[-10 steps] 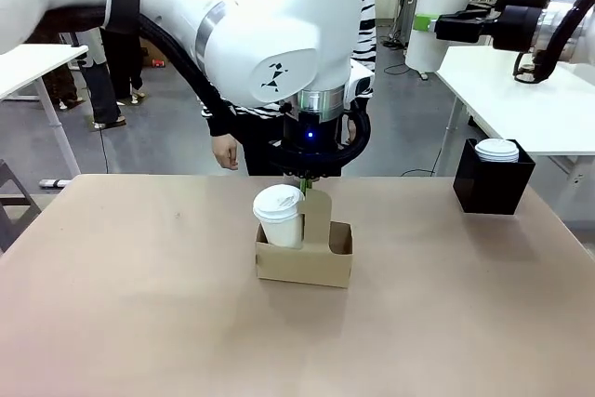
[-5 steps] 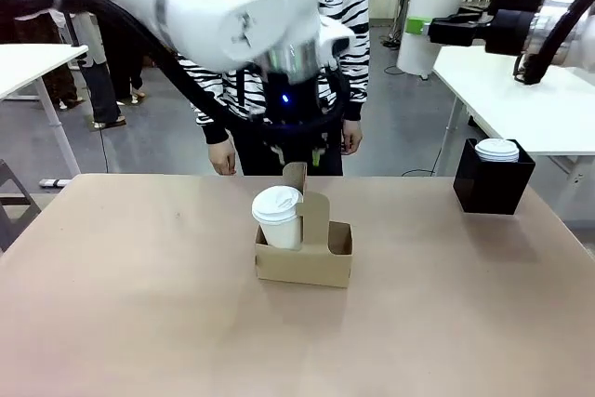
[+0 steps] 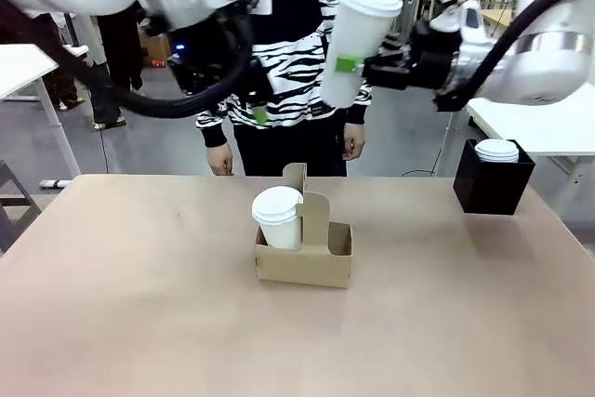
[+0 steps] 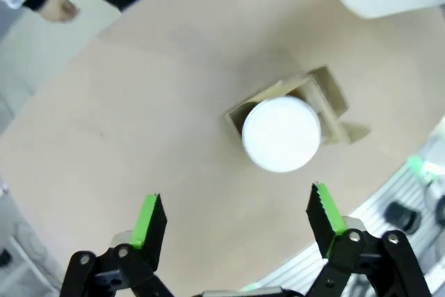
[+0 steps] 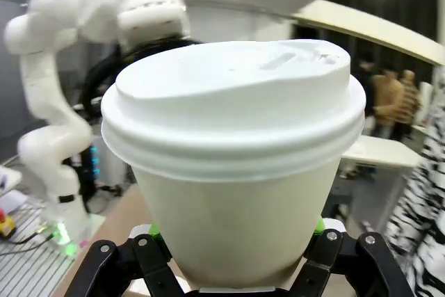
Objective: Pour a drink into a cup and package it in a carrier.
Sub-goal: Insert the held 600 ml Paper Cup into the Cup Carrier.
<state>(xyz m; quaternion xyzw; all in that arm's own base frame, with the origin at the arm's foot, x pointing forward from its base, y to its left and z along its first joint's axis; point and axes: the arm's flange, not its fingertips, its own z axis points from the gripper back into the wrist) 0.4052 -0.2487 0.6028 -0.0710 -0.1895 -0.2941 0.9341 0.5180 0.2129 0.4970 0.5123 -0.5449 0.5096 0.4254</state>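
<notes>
The brown cardboard carrier [image 3: 321, 258] stands mid-table with a lidded white cup [image 3: 279, 217] in its left slot. In the left wrist view that cup's lid [image 4: 281, 133] and the carrier [image 4: 330, 99] lie far below. My left gripper [image 3: 256, 104] hangs high above the table's far left, open and empty, its green fingertips [image 4: 148, 222] wide apart. My right gripper [image 5: 233, 245] is shut on a second lidded white cup [image 3: 358, 39], held tilted in the air above the carrier's far side. The drink is out of view.
A black box [image 3: 493, 183] with white lids stands at the table's far right. A person in a striped top [image 3: 297, 90] stands behind the far edge, hands down. The near half of the table is bare.
My left gripper opened, let go of the carrier's handle and rose up and to the left. My right arm carried its cup leftward, toward the middle of the table.
</notes>
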